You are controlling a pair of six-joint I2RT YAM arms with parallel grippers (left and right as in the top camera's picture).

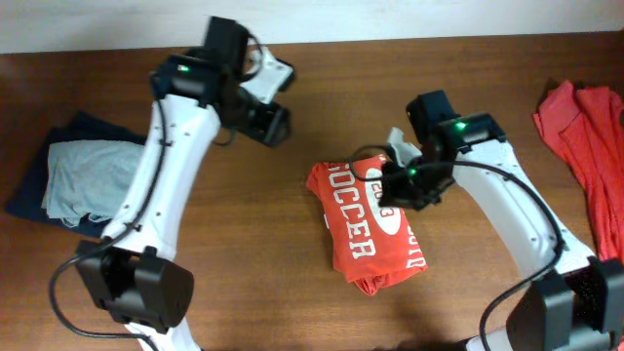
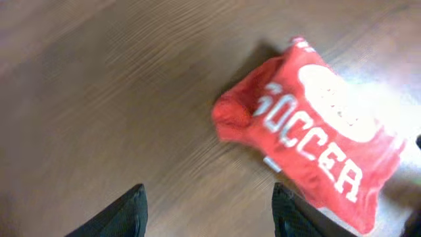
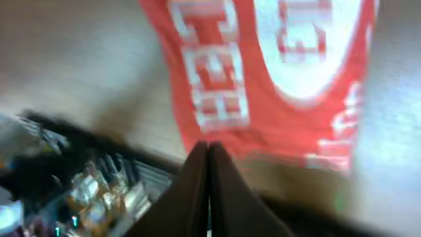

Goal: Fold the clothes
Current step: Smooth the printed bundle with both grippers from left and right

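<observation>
The clothes show as two orange-red shirts. One lies folded in the middle of the table, a compact packet with white "SOCCER" print up [image 1: 369, 229] [image 2: 316, 131] [image 3: 263, 79]. The other lies crumpled at the table's right edge [image 1: 585, 141]. My right gripper [image 1: 398, 185] [image 3: 209, 155] hovers over the folded shirt's far right corner, its fingers pressed together with nothing seen between them. My left gripper [image 1: 273, 125] [image 2: 207, 210] hangs over bare wood just off the far left corner of that shirt, jaws wide apart and empty.
A folded stack of navy and pale grey garments [image 1: 73, 175] rests at the table's left side. Brown wooden tabletop [image 1: 253, 244] lies between that stack and the folded shirt. The table's far edge meets a white wall [image 1: 390, 19].
</observation>
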